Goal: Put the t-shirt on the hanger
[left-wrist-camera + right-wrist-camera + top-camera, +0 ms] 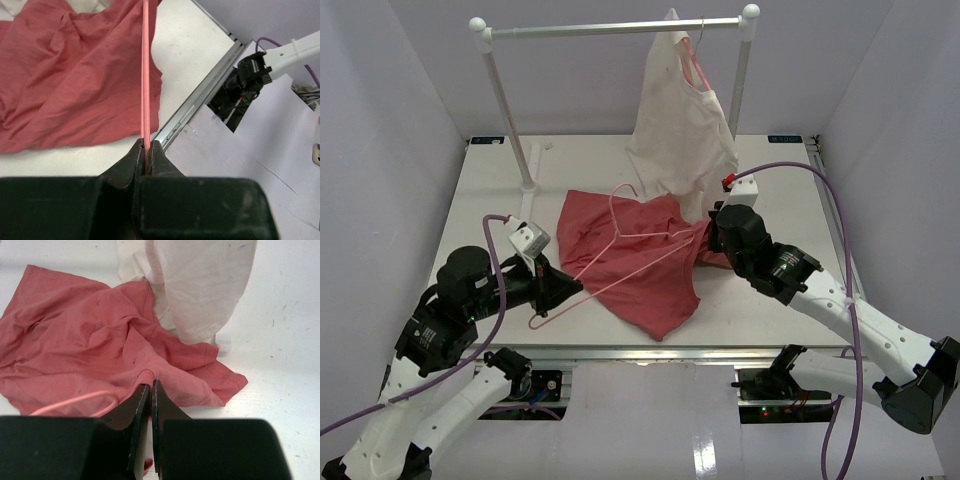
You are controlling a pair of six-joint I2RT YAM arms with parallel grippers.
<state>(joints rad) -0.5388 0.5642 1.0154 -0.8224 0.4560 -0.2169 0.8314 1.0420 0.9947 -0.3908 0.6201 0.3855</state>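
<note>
Left gripper [146, 146] (arm [465, 295] raised) pinches the hanger [145, 75]; right gripper [150, 386] pinches t-shirt [75, 340].

both arms reach inward, jaws closed on what they hold

seen from above, the left arm [450, 320] rises from its base at 7 o'clock, folds at the elbow and points its wrist toward 3 o'clock. the left gripper [558, 290] has its jaws nipped tight on the hanger [145, 75] wire. the right arm [820, 295] stretches raised from 4 o'clock toward 10 o'clock. the right gripper [710, 238] has its jaws pressed together on a ribbed edge of the t-shirt [75, 340].
</note>
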